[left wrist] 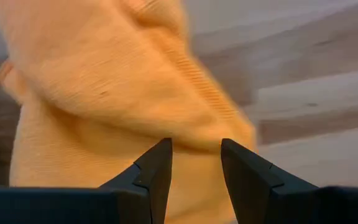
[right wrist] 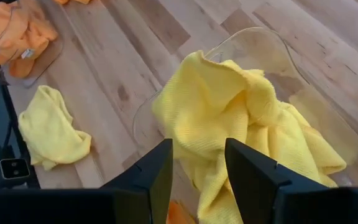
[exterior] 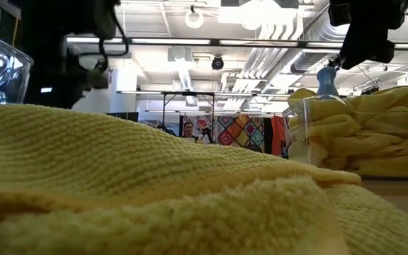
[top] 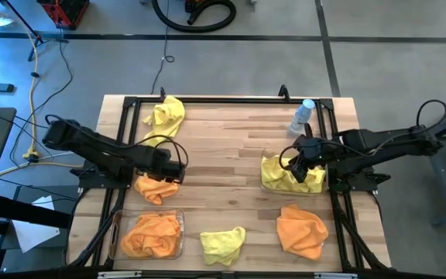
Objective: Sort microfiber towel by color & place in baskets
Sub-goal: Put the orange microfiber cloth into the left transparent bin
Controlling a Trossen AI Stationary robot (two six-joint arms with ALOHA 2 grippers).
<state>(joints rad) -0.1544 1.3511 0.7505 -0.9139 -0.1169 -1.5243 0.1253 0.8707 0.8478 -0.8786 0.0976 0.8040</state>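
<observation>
Jaws of the left gripper [top: 178, 169] hang just above an orange towel [top: 156, 188], with the orange basket [top: 178, 246] a little past it. Up close, these jaws stand part open, holding nothing, ready to pinch. Right gripper [right wrist: 196, 180] jaws are part open and empty over the yellow towel [right wrist: 241, 118] in its basket [right wrist: 272, 46], likely dropped in there.

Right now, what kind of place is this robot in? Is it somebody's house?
Probably not a house. It looks like a big workshop or lab: bare ceiling pipes and ducts overhead, a concrete floor with cables around the wooden table, and colourful quilts hanging far behind.
</observation>
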